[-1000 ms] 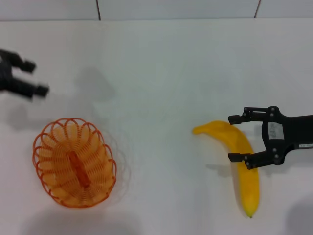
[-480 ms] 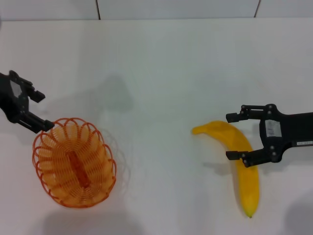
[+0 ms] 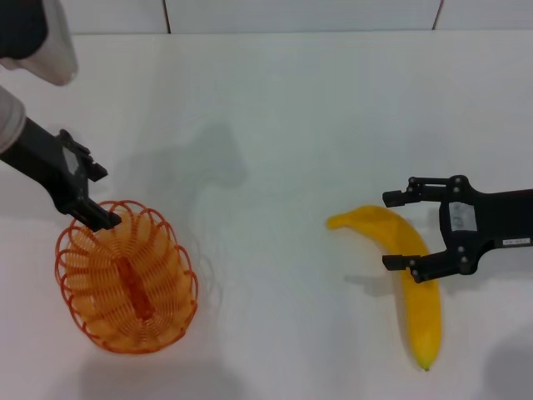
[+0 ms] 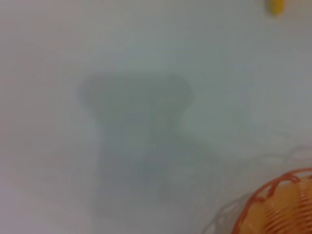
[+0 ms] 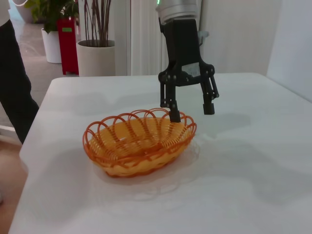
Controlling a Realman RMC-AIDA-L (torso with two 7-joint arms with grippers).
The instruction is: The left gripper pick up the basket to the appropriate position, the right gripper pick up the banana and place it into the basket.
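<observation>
The orange wire basket (image 3: 127, 277) sits at the near left of the white table; it also shows in the right wrist view as basket (image 5: 139, 141) and as a rim corner (image 4: 273, 204) in the left wrist view. My left gripper (image 3: 102, 198) is open at the basket's far rim. In the right wrist view, one finger of the left gripper (image 5: 191, 112) is just inside the rim and the other outside. The yellow banana (image 3: 418, 308) lies at the right. My right gripper (image 3: 391, 231) is open, its fingers either side of the banana's upper half.
The white table (image 3: 275, 125) has a tiled wall behind its far edge. Past the table's end, the right wrist view shows potted plants (image 5: 95, 44), a red stand (image 5: 68, 44) and a person's dark leg (image 5: 14, 92).
My left arm has swung in from the far left and come down onto the basket's far rim. The right gripper has shifted only slightly left over the banana.
</observation>
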